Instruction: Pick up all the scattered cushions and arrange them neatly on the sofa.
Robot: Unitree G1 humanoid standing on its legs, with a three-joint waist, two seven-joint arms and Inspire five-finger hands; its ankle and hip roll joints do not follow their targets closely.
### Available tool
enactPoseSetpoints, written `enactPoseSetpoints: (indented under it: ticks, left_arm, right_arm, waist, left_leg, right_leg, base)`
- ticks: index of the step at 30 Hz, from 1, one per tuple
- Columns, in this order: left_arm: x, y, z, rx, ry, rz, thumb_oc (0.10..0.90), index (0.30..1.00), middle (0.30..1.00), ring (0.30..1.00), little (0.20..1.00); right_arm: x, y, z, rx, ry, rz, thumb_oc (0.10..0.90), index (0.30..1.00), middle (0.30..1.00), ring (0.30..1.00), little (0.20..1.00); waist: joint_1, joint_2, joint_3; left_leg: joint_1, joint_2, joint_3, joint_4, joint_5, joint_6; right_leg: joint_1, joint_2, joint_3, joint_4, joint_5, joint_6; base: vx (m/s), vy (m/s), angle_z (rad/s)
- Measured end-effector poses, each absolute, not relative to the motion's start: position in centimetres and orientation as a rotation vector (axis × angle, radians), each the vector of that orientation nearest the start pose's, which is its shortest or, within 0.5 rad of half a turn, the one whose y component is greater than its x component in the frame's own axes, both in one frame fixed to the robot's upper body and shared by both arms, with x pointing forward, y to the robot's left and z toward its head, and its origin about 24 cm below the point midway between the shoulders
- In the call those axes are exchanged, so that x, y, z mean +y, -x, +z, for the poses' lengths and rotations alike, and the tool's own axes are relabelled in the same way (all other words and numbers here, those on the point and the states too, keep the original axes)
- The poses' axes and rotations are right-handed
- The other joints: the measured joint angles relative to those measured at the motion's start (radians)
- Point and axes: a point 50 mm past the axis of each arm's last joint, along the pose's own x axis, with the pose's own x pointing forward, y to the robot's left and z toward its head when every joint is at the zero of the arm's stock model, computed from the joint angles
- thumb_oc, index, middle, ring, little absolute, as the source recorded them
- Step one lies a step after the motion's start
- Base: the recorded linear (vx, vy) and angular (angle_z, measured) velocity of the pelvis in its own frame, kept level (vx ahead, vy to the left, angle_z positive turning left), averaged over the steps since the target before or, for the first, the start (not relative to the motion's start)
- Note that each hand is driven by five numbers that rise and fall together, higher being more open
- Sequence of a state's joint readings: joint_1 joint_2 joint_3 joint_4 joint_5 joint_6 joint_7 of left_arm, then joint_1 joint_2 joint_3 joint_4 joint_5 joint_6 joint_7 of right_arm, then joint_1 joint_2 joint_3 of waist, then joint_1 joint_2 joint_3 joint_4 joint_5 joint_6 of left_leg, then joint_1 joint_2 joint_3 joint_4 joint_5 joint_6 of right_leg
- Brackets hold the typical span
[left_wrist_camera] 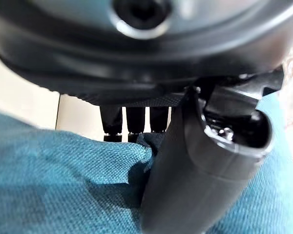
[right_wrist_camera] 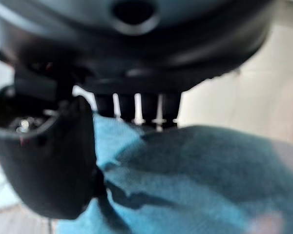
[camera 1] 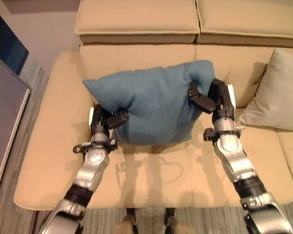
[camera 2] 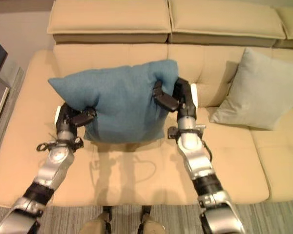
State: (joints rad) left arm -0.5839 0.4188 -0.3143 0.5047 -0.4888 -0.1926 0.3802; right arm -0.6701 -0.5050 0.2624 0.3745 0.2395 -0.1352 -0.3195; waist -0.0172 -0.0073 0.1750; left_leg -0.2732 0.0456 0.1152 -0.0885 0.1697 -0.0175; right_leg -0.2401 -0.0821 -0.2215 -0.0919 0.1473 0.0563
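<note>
Nearest to us, over the front of the sofa seat (camera 1: 151, 180), our two arms reach forward and hold the blue cushion (camera 1: 154, 105) up between them — it hangs upright above the seat, its lower edge close to the seat surface and its upper corners in front of the backrest (camera 1: 136, 56). Our left hand (camera 1: 110, 119) grips the cushion at its lower left edge; from the wrist we see the thumb pressed into the blue fabric on one side and the fingers (left_wrist_camera: 135, 119) curled over the edge on the other, so the cloth is pinched between them. Our right hand (camera 1: 207, 100) has hold of the cushion higher up, near its upper right corner, and the wrist view there shows the same — thumb on the near face, fingers (right_wrist_camera: 136, 107) wrapped behind, fabric bunched in the grip. Further right, well apart from what we hold, a grey cushion (camera 2: 259, 90) leans tilted against the backrest, its lower edge resting on the seat. Beyond it all, two tan back pillows (camera 2: 112, 19) lie side by side along the top of the sofa.
</note>
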Motion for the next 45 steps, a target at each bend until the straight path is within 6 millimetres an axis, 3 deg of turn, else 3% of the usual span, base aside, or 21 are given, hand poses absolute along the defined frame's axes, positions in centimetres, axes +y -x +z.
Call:
enactPoseSetpoints:
  ticks: [2,5,8,14,15,16,22,25,28,32,34,36,39,40,43,45]
  left_arm:
    - [18.4,-36.3,12.4,-0.201,-0.035,0.186,0.400,0.300,0.300,0.300,0.300]
    - [18.3,-36.7,12.8,-0.205,-0.053,0.198,0.400,0.300,0.300,0.300,0.300]
    - [18.4,-37.6,14.5,-0.241,-0.101,0.190,0.400,0.300,0.300,0.300,0.300]
    - [18.7,-38.0,15.0,-0.263,-0.118,0.193,0.400,0.300,0.300,0.300,0.300]
    - [18.9,-38.2,15.7,-0.278,-0.130,0.197,0.773,0.860,0.860,0.860,0.860]
    - [19.0,-38.4,16.2,-0.291,-0.135,0.197,0.800,0.900,0.900,0.900,0.900]
    - [19.8,-38.4,17.1,-0.320,-0.151,0.171,0.800,0.900,0.900,0.900,0.900]
    - [22.1,-37.5,17.9,-0.351,-0.200,0.173,0.800,0.900,0.900,0.900,0.900]
    - [26.2,-36.1,17.8,-0.350,-0.228,0.249,0.800,0.900,0.900,0.900,0.900]
    - [29.7,-34.6,16.4,-0.312,-0.163,0.391,0.800,0.900,0.900,0.900,0.900]
    - [30.8,-33.0,14.1,-0.263,-0.142,0.429,0.800,0.900,0.900,0.900,0.900]
    - [29.8,-30.6,9.4,-0.160,-0.099,0.401,0.800,0.900,0.900,0.900,0.900]
    - [27.5,-28.4,5.8,-0.086,-0.011,0.365,0.800,0.900,0.900,0.900,0.900]
    - [26.1,-27.3,3.5,-0.024,0.047,0.345,0.800,0.900,0.900,0.900,0.900]
    - [26.0,-24.9,0.8,0.081,0.018,0.322,0.800,0.900,0.900,0.900,0.900]
    - [26.5,-22.1,-1.7,0.179,0.038,0.355,0.800,0.900,0.900,0.900,0.900]
  right_arm:
    - [-18.2,-36.4,18.9,-0.437,0.300,-0.117,0.400,0.300,0.300,0.300,0.300]
    - [-18.3,-36.8,19.1,-0.432,0.320,-0.134,0.400,0.300,0.300,0.300,0.300]
    - [-18.6,-37.2,20.1,-0.454,0.337,-0.154,0.400,0.300,0.300,0.300,0.300]
    - [-18.7,-37.6,20.6,-0.458,0.380,-0.157,0.400,0.300,0.300,0.300,0.300]
    - [-18.6,-37.7,21.2,-0.474,0.387,-0.155,0.524,0.486,0.486,0.486,0.486]
    - [-18.5,-37.8,21.7,-0.487,0.388,-0.157,0.800,0.900,0.900,0.900,0.900]
    - [-20.1,-37.8,22.2,-0.487,0.444,-0.172,0.800,0.900,0.900,0.900,0.900]
    - [-21.5,-37.5,22.6,-0.488,0.471,-0.184,0.800,0.900,0.900,0.900,0.900]
    - [-23.9,-36.9,21.9,-0.476,0.397,-0.224,0.800,0.900,0.900,0.900,0.900]
    - [-27.2,-35.8,19.6,-0.400,0.298,-0.332,0.800,0.900,0.900,0.900,0.900]
    - [-28.0,-35.1,17.3,-0.340,0.241,-0.364,0.800,0.900,0.900,0.900,0.900]
    - [-28.1,-33.5,12.4,-0.215,0.187,-0.376,0.800,0.900,0.900,0.900,0.900]
    - [-27.1,-31.5,8.9,-0.131,0.147,-0.336,0.800,0.900,0.900,0.900,0.900]
    - [-26.1,-30.3,6.7,-0.073,0.123,-0.309,0.800,0.900,0.900,0.900,0.900]
    - [-25.8,-28.0,3.3,0.034,0.144,-0.282,0.800,0.900,0.900,0.900,0.900]
    - [-26.1,-25.5,0.5,0.137,0.151,-0.294,0.800,0.900,0.900,0.900,0.900]
  waist:
    - [-0.001,-0.001,0.000]
    - [0.000,0.000,0.001]
    - [-0.007,0.000,0.001]
    - [-0.024,0.001,0.001]
    - [-0.024,0.001,0.001]
    - [-0.023,0.001,0.001]
    - [-0.018,0.001,0.001]
    - [-0.022,0.001,0.001]
    - [-0.022,0.001,0.001]
    - [-0.016,0.001,0.001]
    - [-0.020,0.001,0.001]
    - [-0.018,0.001,0.001]
    - [-0.015,0.001,0.001]
    - [-0.017,0.001,0.001]
    - [-0.019,0.004,0.000]
    - [-0.020,0.009,-0.003]
  left_leg:
    - [-0.041,0.001,0.000,0.000,0.008,-0.001]
    - [-0.063,0.001,-0.001,0.000,0.008,-0.001]
    - [-0.126,0.001,-0.008,0.000,0.012,-0.003]
    - [-0.162,-0.001,-0.010,0.000,0.012,-0.003]
    - [-0.170,-0.001,-0.011,0.000,0.012,-0.003]
    - [-0.180,-0.002,-0.011,0.000,0.012,-0.003]
    - [-0.195,-0.006,-0.012,0.000,0.013,-0.003]
    - [-0.195,-0.006,-0.012,0.000,0.013,-0.003]
    - [-0.188,-0.005,-0.011,0.000,0.014,-0.005]
    - [-0.179,-0.005,-0.014,0.001,0.014,-0.006]
    - [-0.165,-0.006,-0.013,0.000,0.014,-0.006]
    - [-0.128,-0.006,-0.012,0.000,0.014,-0.007]
    - [-0.090,-0.005,-0.011,0.000,0.009,-0.013]
    - [-0.056,0.001,-0.014,0.000,-0.003,-0.027]
    - [-0.008,0.010,-0.014,-0.001,-0.023,-0.045]
    - [0.043,0.012,-0.012,-0.001,-0.029,-0.041]
  right_leg:
    - [-0.042,0.002,0.001,0.000,0.008,-0.002]
    - [-0.062,0.001,0.004,0.000,0.008,-0.002]
    - [-0.123,-0.002,0.002,0.000,0.009,-0.003]
    - [-0.163,-0.008,0.010,0.000,0.008,-0.002]
    - [-0.173,-0.008,0.011,0.000,0.008,-0.002]
    - [-0.183,-0.008,0.012,0.000,0.008,-0.002]
    - [-0.198,-0.012,0.013,0.000,0.007,-0.001]
    - [-0.198,-0.012,0.013,0.000,0.007,0.000]
    - [-0.192,-0.012,0.015,0.000,0.006,0.001]
    - [-0.181,-0.011,0.012,0.000,0.005,0.002]
    - [-0.168,-0.013,0.014,0.000,0.004,0.004]
    - [-0.129,-0.012,0.027,0.000,-0.007,0.017]
    - [-0.092,-0.010,0.033,0.000,-0.013,0.021]
    - [-0.060,-0.006,0.033,0.000,-0.022,0.028]
    - [-0.015,0.001,0.036,0.000,-0.027,0.030]
    - [0.034,0.002,0.035,0.000,-0.031,0.027]
  base:
    - [-0.05,0.027,-0.01]
    - [-0.05,0.027,0.01]
    - [0.00,0.011,0.02]
    - [0.00,0.001,-0.01]
    - [0.00,0.007,-0.04]
    - [0.00,0.000,0.00]
    - [0.00,-0.005,0.00]
    - [0.00,0.000,0.00]
    - [0.00,0.000,0.00]
    - [0.00,-0.012,0.03]
    - [0.02,-0.010,-0.01]
    - [0.04,-0.038,0.00]
    - [0.02,-0.034,-0.03]
    - [0.04,-0.028,-0.06]
    - [0.05,-0.036,-0.07]
    - [0.05,-0.040,-0.01]
